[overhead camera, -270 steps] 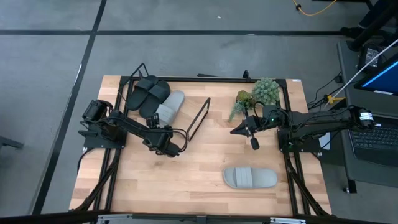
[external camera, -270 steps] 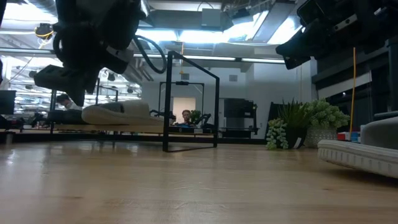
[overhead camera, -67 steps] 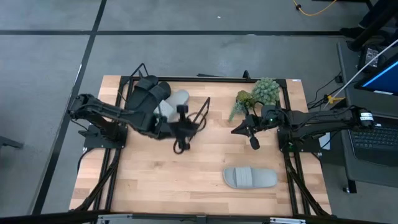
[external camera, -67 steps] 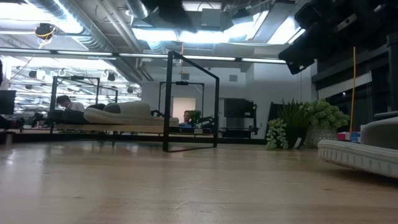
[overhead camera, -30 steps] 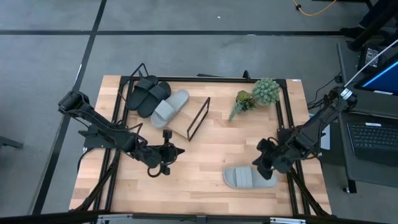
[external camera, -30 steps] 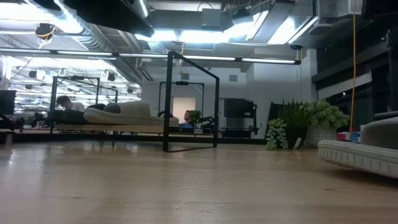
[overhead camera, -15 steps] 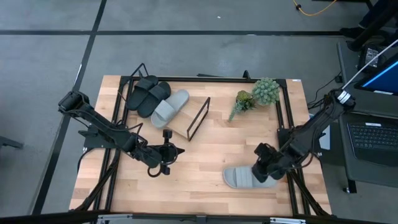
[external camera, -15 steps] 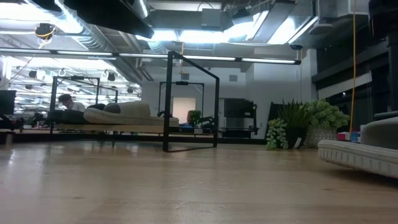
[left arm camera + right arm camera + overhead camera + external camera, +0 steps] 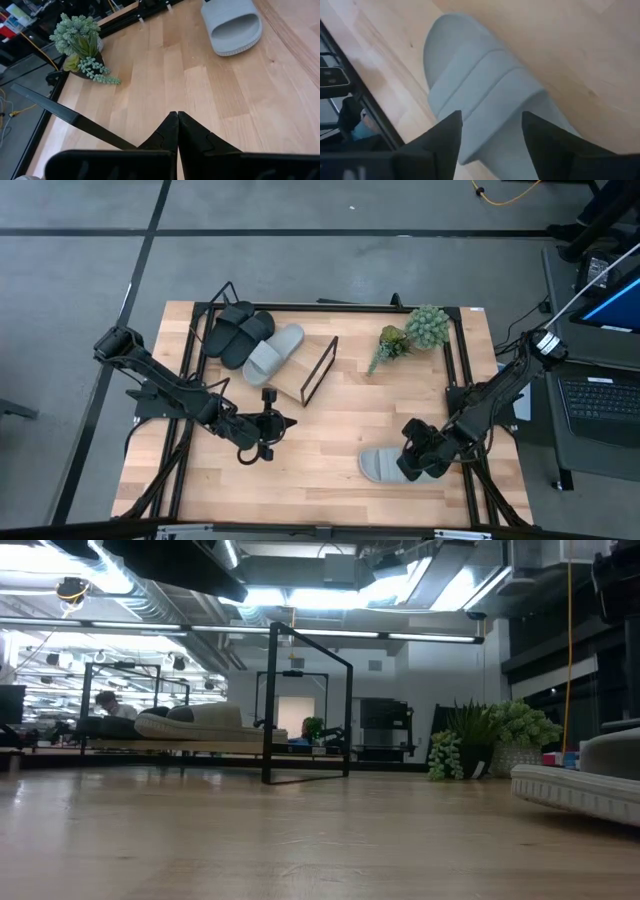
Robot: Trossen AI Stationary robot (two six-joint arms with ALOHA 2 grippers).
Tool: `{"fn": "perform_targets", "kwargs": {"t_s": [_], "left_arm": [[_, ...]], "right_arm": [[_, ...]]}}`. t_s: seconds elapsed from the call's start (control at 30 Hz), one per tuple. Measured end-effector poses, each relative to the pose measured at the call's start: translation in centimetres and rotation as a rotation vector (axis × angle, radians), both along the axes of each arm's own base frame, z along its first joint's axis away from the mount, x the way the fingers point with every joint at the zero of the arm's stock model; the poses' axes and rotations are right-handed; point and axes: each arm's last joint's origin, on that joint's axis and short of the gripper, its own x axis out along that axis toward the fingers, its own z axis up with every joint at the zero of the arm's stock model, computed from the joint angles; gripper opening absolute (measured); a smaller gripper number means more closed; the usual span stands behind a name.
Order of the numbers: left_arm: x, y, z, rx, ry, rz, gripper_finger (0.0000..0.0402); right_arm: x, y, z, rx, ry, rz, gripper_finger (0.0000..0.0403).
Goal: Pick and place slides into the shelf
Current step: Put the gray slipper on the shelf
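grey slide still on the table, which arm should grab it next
Right. The right gripper is open directly over the grey slide, fingers either side of its strap. The left gripper is shut and far across the table.

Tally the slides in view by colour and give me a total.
Black slides: 2, side by side on the shelf at and.
Light grey slides: 2, one on the shelf, one on the table under the right claw.
Total: 4 slides.
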Motion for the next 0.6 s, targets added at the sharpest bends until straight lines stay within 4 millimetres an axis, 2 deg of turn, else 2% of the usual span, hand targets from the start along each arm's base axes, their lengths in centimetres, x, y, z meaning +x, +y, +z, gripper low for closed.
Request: {"fn": "perform_targets", "kwargs": {"t_s": [0.4, 0.5, 0.6], "left_arm": [[0.0, 0.0, 0.0, 0.003, 0.005, 0.000, 0.0000], [0.0, 0.0, 0.0, 0.003, 0.005, 0.000, 0.0000], [0.0, 0.0, 0.0, 0.003, 0.005, 0.000, 0.0000]], "right_arm": [[0.8, 0.7, -1.9, 0.002, 0.062, -0.038, 0.0203], [0.8, 0.7, -1.8, 0.006, 0.061, -0.036, 0.0171], [0.8, 0.7, -1.8, -0.004, 0.057, -0.016, 0.0110]]}}
